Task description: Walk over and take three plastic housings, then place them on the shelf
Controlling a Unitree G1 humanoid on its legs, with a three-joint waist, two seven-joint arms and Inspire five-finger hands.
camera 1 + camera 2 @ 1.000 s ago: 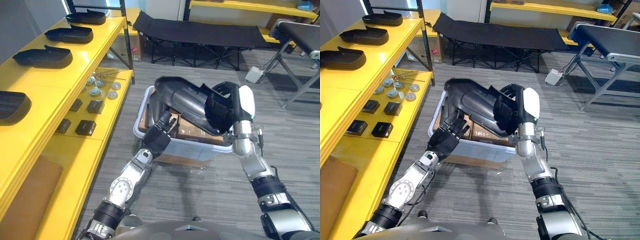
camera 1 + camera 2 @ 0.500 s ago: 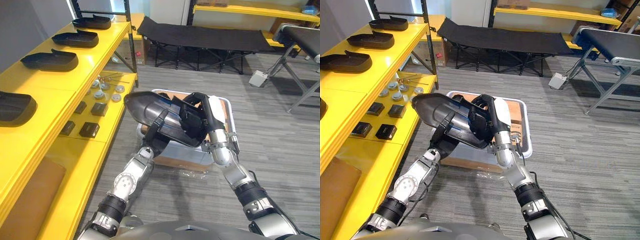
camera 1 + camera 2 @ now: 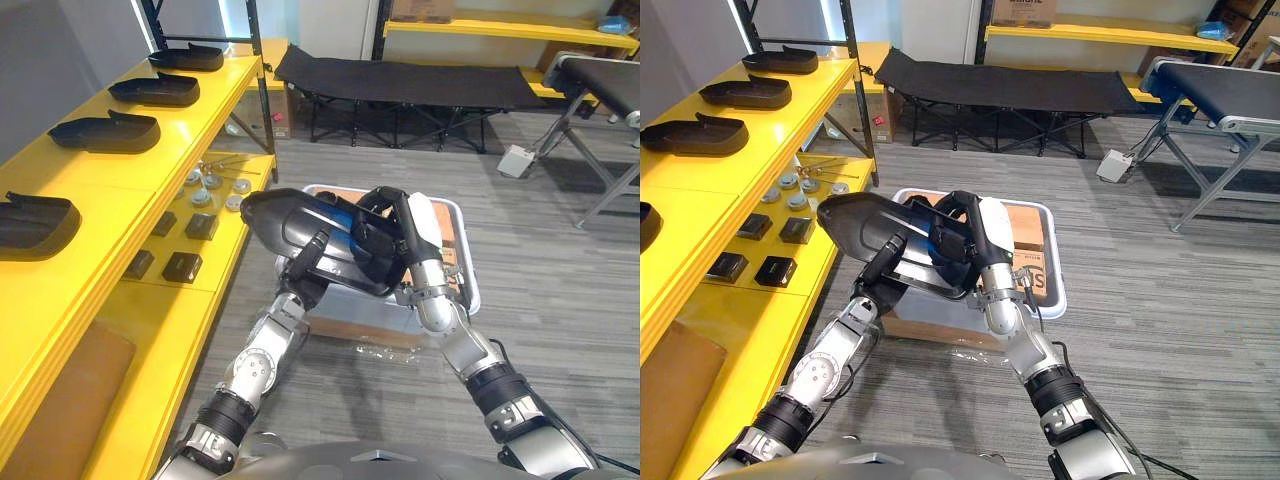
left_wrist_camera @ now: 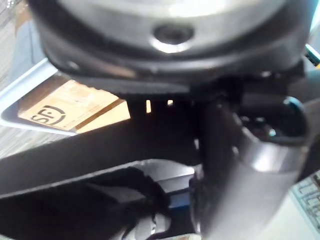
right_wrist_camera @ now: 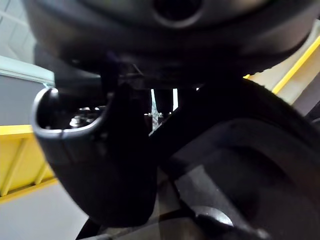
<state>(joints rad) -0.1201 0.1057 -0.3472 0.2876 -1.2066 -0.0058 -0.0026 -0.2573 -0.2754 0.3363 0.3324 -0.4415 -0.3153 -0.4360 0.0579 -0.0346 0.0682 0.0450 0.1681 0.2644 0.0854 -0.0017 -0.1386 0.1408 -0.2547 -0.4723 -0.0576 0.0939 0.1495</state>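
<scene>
One plastic housing (image 3: 295, 222), black, held at frame centre above the bin (image 3: 1054, 262), long axis left-right, nose toward the yellow shelf (image 3: 120, 185) at frame left; right hand (image 3: 392, 250) curled round its right end, left hand (image 3: 306, 270) straight-fingered beneath, nearer the shelf.

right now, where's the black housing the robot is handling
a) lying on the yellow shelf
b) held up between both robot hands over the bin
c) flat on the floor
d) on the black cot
b: the black housing is off the ground, supported by the left robot hand and gripped by the right robot hand, above the bin.
</scene>
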